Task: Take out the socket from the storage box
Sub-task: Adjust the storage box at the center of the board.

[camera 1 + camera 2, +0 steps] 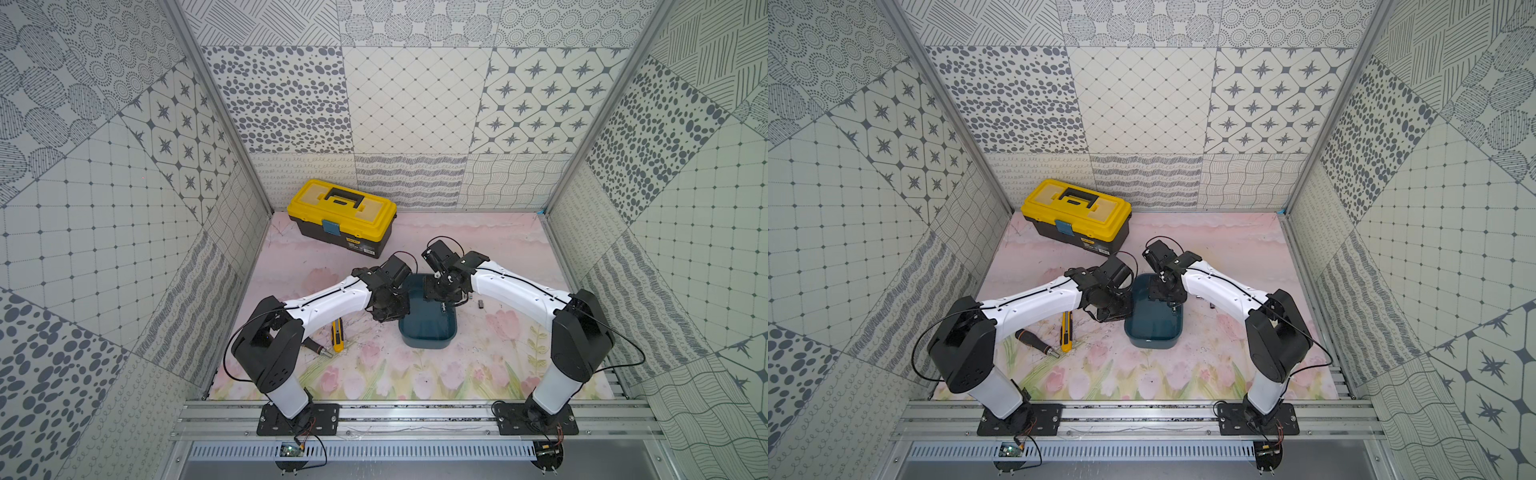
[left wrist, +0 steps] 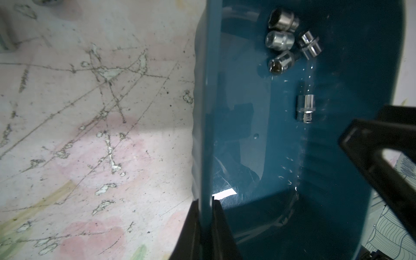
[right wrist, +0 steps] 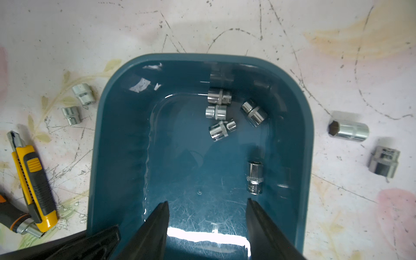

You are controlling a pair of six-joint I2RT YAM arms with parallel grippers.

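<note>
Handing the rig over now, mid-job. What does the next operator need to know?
Left gripper: shut on the storage box wall.
Right gripper: open, empty, above the box floor.
In the box: four clustered sockets, plus a lone socket nearest the right gripper.
Outside sockets: four on the mat, seemingly removed already.
Left to do: probably grasp the lone socket and lift it out.

Scratched floral tabletop (image 1: 415, 374): yellow-lidded toolbox (image 1: 345, 216) by far-left corner, teal storage box (image 1: 428, 343) approx. centre. Utility knife (image 1: 1066, 332) & screwdriver (image 1: 1034, 341) toward left edge; loose sockets (image 3: 349, 130) either side of box.
</note>
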